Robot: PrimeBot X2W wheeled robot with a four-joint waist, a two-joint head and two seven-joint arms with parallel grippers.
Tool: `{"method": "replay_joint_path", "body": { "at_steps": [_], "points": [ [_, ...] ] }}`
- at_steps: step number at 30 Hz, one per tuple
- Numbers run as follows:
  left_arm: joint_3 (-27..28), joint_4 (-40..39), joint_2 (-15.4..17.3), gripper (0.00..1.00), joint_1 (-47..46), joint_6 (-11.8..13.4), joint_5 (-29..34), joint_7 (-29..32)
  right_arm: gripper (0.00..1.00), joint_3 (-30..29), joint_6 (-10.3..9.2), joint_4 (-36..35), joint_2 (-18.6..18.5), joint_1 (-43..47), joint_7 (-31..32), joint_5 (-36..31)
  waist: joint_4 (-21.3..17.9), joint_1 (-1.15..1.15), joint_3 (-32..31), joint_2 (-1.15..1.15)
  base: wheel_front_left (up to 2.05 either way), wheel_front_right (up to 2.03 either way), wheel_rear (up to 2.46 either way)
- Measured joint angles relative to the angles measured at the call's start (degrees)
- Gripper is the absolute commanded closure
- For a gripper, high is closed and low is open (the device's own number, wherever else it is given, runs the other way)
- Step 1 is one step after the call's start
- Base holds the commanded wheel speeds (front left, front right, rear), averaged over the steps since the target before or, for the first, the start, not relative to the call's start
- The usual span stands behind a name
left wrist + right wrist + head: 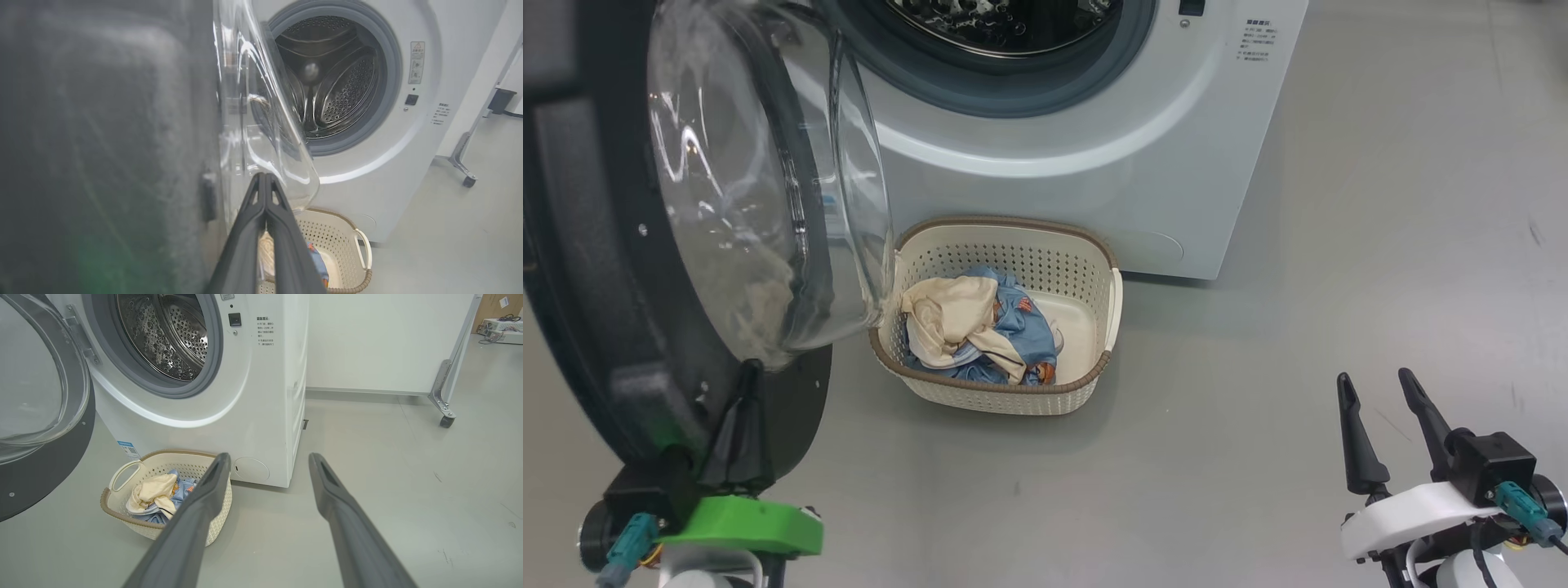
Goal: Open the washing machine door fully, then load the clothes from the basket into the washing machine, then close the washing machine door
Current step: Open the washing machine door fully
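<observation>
Cream-and-blue clothes [980,327] are found heaped in the basket [1013,245], close ahead-right of the pinched-together left fingers [742,441] at the washing machine door [588,245], farther ahead-left of the spread, empty right fingers [1354,441].

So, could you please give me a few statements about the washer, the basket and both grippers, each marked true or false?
1. The washing machine door stands open. True.
2. The clothes lie inside the drum. False: they lie in the basket, and the drum looks empty.
3. The right gripper is open and holds nothing. True.
4. The left gripper is spread wide. False: its fingers are shut together, close against the door.
5. The basket stands on the floor in front of the washing machine. True.
</observation>
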Motion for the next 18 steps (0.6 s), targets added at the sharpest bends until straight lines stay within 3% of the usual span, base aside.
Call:
{"method": "replay_joint_path", "body": {
  "at_steps": [18],
  "points": [
    [10.37, 2.43, -0.36, 1.0, 0.47, 3.91, -3.53, 0.0, 0.0, 0.03, 0.57, 0.52, 0.11, 0.02, 0.0, -0.57, -0.26, 0.0, -0.71, 0.0, 0.0, 0.0, 0.0]
  ]
}}
